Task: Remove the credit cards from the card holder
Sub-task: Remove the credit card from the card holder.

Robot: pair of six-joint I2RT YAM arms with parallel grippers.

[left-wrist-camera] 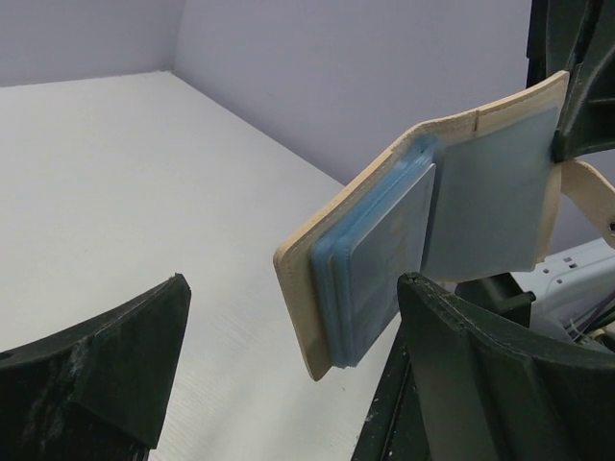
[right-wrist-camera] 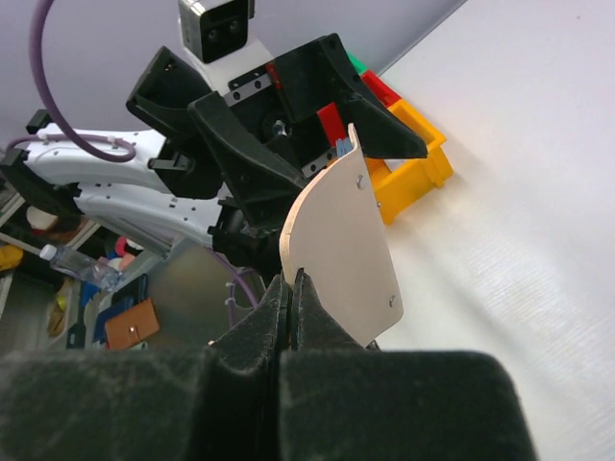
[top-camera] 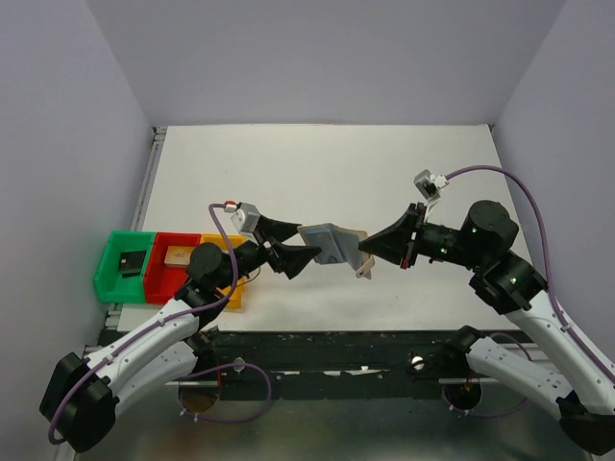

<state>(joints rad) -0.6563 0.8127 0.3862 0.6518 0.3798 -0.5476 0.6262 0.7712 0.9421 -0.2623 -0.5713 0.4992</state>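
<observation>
Card holder [top-camera: 330, 240]: you have it up off the table [top-camera: 317, 163], hanging open in the air between the two grippers, over the front middle of the white surface.
Holder's faces: tan-brown outside, light blue-grey inside. In the left wrist view both inner panels face you, and the near one shows stacked blue-grey edges.
Tab [top-camera: 365, 268]: small and tan, hanging off the holder's right end (just under your right gripper's tip).
Credit cards: you cannot pick one out for certain in any view. The layered edges on the near panel could be pockets or cards.
Right gripper [top-camera: 375, 246]: pinched tight on the holder's far panel at its tan edge (the right wrist view shows both fingers pressed together there).
Left gripper [top-camera: 309, 240]: spread wide, gripping nothing. Its fingers [left-wrist-camera: 106, 370] stand to either side of the near panel's free end, and you cannot tell whether the right-hand one touches the holder.
Bins: green bin [top-camera: 108, 274], red bin [top-camera: 165, 285] and yellow bin [top-camera: 234, 294] sit in a row at the table's left front, beside your left arm.
Green bin's contents: a small black chunky object [top-camera: 132, 260].
Red bin's contents: a tan item [top-camera: 176, 255], too small to identify.
</observation>
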